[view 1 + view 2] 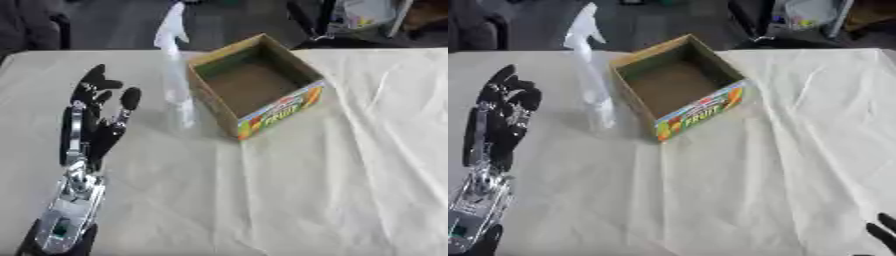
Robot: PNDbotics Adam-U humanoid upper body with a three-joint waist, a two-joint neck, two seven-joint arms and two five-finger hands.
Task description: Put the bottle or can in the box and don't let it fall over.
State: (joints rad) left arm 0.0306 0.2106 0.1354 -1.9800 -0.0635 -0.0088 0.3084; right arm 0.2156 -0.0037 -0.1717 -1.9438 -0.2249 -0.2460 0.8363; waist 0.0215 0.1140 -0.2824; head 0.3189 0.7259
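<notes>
The black left hand (94,117), fingers partly curled, hovers left of the upright clear plastic spray bottle (178,85), which stands just left of the open cardboard box (289,107). Only the right hand's (882,234) fingertips show, state unclear.

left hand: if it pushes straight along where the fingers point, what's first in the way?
Probably nothing: the open left hand points up-table, passing left of the clear plastic spray bottle standing beside the cardboard fruit box. Only bare cream tablecloth lies ahead, though depth is unclear.
</notes>
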